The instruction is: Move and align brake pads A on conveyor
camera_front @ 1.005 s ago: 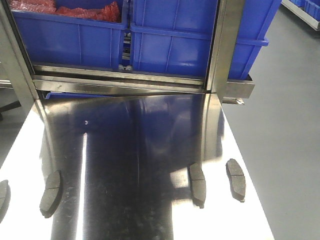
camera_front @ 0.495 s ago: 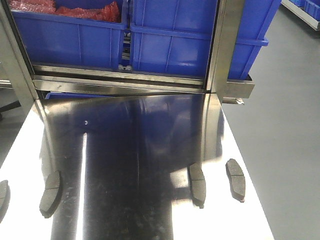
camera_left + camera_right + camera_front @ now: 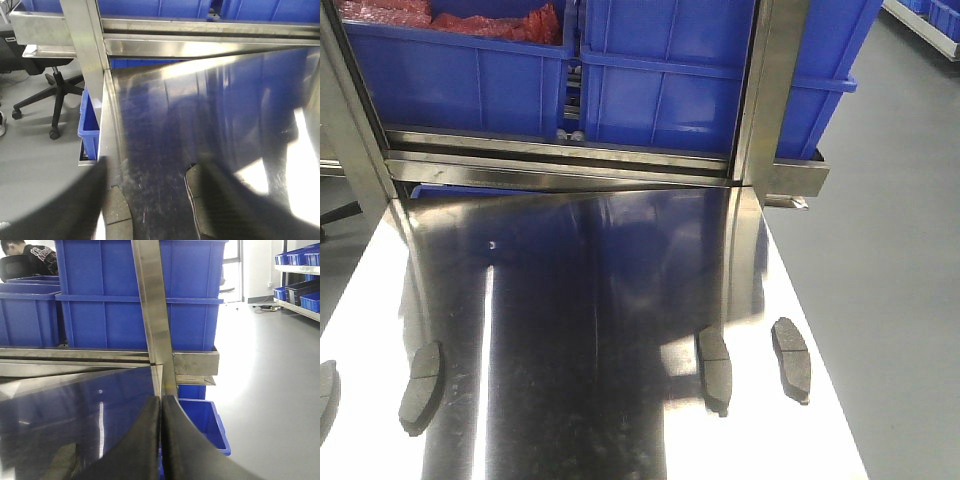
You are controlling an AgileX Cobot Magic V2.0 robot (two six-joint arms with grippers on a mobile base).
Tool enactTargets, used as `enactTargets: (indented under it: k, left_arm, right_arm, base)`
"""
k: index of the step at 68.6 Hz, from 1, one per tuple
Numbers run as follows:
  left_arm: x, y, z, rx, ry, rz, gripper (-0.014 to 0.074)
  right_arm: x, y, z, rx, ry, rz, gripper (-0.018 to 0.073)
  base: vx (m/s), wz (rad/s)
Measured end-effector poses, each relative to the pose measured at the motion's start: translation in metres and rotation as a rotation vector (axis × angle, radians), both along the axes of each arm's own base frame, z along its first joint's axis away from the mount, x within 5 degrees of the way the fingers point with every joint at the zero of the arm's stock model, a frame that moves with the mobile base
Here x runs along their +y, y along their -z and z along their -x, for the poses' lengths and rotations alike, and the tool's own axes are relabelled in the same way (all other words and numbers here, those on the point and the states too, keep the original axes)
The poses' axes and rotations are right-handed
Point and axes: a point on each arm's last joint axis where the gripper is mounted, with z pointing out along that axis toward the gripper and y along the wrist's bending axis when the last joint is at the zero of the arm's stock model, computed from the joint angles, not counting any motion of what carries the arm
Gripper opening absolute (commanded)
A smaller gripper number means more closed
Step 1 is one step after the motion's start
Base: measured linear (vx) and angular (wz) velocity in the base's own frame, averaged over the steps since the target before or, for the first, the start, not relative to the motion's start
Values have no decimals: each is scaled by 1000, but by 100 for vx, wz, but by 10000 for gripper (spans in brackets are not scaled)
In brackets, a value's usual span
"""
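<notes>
The left gripper hangs spread wide well above one brake pad, lying flat between its fingers, long axis pointing away from the robot. The right gripper is pinched closed on nothing. All four grey, grooved brake pads rest lengthwise on the steel table; no conveyor shows

Four brake pads on steel table

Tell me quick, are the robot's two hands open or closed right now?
Left gripper: jaws open, holding nothing.
Right gripper: jaws shut together, holding nothing.
</notes>
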Motion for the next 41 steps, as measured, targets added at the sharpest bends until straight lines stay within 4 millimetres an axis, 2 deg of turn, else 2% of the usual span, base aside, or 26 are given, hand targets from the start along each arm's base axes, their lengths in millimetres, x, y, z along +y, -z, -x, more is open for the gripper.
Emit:
enactTargets:
  k: [3,8,29,41]
  left_arm:
    - [0,0,0,0,0,0,736]
    - [0,0,0,3,0,0,732]
    - [0,2,-2,23,-14,30,655]
    - [2,11,-21,193,-91,99,631]
  right_arm:
    - [0,0,0,0,0,0,-5]
    - [0,0,0,0,0,0,-5]
    - [0,0,0,0,0,0,-5]
    - [0,0,0,0,0,0,-5]
  base:
    - [0,0]
    - [0,0]
    - [0,0]
    - [0,0]
